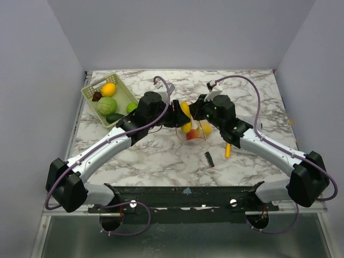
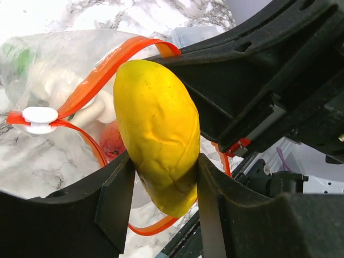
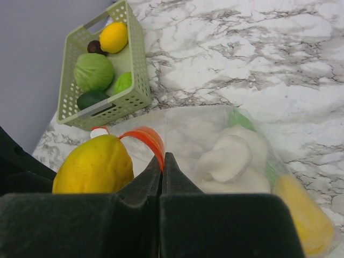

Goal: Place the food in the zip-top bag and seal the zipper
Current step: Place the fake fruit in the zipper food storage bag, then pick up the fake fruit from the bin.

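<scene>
Marbled table (image 1: 161, 156), green basket (image 3: 129, 101), zip-top bag (image 3: 183, 129), screwdriver (image 1: 228, 150), black comb (image 1: 209, 158)

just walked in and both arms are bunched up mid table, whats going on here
The left fingers grip a yellow toy fruit at the open mouth of the clear zip-top bag. The right fingers are shut on the bag's edge by the red-orange zipper, which is not sealed. A whitish piece and a yellow piece are already inside. A cabbage, a lemon and a few others sit in the green basket.
</scene>
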`<state>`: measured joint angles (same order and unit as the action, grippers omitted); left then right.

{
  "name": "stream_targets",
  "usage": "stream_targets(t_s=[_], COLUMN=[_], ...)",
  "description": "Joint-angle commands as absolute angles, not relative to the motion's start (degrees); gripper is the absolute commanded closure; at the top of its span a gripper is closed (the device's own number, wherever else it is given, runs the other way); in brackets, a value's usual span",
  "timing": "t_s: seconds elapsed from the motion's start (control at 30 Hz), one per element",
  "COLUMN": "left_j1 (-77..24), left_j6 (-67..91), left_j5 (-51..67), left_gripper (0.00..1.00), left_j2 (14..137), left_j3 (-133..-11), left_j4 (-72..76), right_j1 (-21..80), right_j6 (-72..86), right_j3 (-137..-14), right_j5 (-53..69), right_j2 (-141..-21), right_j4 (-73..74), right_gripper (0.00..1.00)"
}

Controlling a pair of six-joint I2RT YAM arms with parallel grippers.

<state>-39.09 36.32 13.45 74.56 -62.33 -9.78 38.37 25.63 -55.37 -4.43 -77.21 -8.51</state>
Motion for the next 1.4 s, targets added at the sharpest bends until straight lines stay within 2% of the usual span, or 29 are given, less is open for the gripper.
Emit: stream_targets(t_s=[0.0,0.1,0.37,0.67,0.9,1.13,1.27,1.37], left_j1=[-39.5,-39.8,-40.0,-39.0,-34.9,-24.4,-18.1,-12.0], left_j6=[37.6,38.0,37.7,32.3,29.9,29.8,32.3,35.0], left_j5=[11.3,12.6,11.3,5.6,2.3,2.6,-4.4,-5.2], left_gripper=[0.59,0.38,0.18,0.16,0.13,0.12,0.12,0.14], left_j2=[76.6,77.5,76.2,73.2,65.9,61.2,61.5,63.1], left_j3=[-65.3,-65.6,-63.4,-65.4,-60.5,-56.2,-56.0,-56.2], left_j4=[-10.8,-10.5,-9.5,-14.9,-14.3,-16.6,-21.7,-25.3], right_j1=[38.5,38.5,38.6,38.6,38.5,38.5,38.5,38.6], right_j6=[25.6,25.5,25.6,25.4,25.5,25.4,25.1,25.2], right_j3=[-54.7,-54.9,-54.6,-54.6,-54.6,-54.5,-54.5,-54.4], right_j5=[-4.9,-5.2,-4.7,-5.5,-4.9,-5.3,-5.5,-5.4], right_j2=[-75.4,-75.4,-75.6,-76.0,-76.6,-77.1,-77.2,-77.2], right_j4=[-9.8,-9.8,-9.9,-10.0,-10.1,-10.1,-10.1,-10.1], right_gripper=[0.99,1.00,0.99,0.99,0.99,0.99,0.99,0.99])
